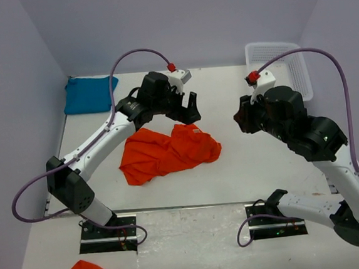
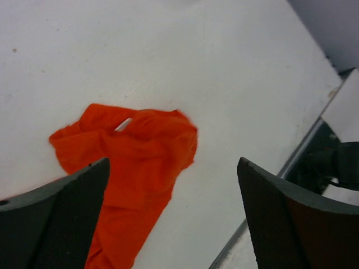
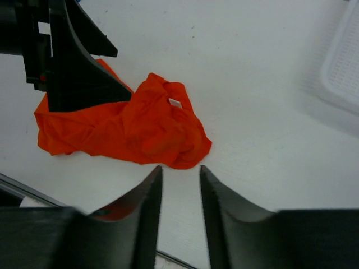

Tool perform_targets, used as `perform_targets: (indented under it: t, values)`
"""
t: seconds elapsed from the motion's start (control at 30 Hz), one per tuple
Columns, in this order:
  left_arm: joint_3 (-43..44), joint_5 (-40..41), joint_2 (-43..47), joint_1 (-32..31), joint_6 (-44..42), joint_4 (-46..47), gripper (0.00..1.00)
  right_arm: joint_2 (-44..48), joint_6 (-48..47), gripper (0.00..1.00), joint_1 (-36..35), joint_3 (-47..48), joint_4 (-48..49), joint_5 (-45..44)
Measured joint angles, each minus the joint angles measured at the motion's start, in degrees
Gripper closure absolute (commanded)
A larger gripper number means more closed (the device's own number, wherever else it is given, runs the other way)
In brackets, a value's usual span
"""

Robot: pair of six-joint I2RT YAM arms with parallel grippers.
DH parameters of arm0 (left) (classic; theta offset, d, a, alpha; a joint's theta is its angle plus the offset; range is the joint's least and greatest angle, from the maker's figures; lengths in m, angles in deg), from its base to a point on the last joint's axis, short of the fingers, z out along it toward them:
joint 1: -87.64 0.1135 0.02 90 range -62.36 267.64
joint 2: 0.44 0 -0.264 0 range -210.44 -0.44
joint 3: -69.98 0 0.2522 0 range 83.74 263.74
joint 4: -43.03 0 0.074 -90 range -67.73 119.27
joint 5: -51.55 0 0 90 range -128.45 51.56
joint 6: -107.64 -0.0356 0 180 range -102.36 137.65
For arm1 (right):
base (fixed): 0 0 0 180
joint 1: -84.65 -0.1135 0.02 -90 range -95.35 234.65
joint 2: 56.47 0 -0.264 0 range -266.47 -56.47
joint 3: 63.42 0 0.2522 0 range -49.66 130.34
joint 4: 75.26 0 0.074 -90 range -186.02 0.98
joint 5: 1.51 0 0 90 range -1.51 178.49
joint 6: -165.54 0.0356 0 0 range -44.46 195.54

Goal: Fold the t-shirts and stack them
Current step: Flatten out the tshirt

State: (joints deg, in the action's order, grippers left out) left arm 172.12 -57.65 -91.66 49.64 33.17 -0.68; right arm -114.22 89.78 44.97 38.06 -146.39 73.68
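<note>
- The bright orange cotton t-shirt (image 1: 168, 151) is seen crumpled in a loose heap near the middle of the white desk (image 1: 269, 158). It is neither spread nor folded. Its small white neck label (image 3: 175, 103) is turned upward toward the far side of the heap.
- The left gripper (image 2: 173, 168) is held above the far edge of the heap, with its jaws spread wide and nothing between them. This pose is judged to be a readiness for a fresh grasp at a hem or shoulder.
- The right gripper (image 3: 179, 171) is held to the right of the heap, clear of the cloth. Its jaws are parted by only a narrow gap, through which bare desk is seen, and nothing is held.
- The teal-blue cotton t-shirt (image 1: 89, 94) is laid folded in the far-left corner, well apart from the orange one. It is judged to be placed there as the base of the stack, so about half the task is taken as done.
- A white perforated plastic basket (image 1: 280, 63) is set at the far-right corner, apart from both shirts.
- Because the cloth is bunched and doubled over, more than one layer could be caught in a pinch. Flattening is judged to be needed before any fold is made.
</note>
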Motion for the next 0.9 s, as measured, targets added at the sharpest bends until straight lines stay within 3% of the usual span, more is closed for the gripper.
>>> perform_targets:
  t: [0.1,0.23,0.37,0.63,0.9]
  values:
    - [-2.16,9.94,0.74,-1.46,0.44,-1.18,0.00,-0.48,1.29,0.53,0.00,-3.91,1.55,1.92]
    - [-4.31,26.05,5.16,-1.75,1.92,-4.70,0.03,-1.73,4.83,0.57,0.00,-13.75,7.48,4.57]
    - [-8.04,36.65,11.39,-1.22,5.40,-6.49,0.07,-6.75,12.04,0.50,0.07,-24.76,15.37,6.23]
    - [-24.68,39.34,19.34,-1.18,10.93,-5.92,0.27,-22.77,22.01,0.58,5.38,-33.42,31.12,10.54]
    - [-25.92,38.91,21.20,-1.18,11.78,-6.01,0.36,-24.09,25.83,0.65,6.88,-39.32,39.19,13.16]
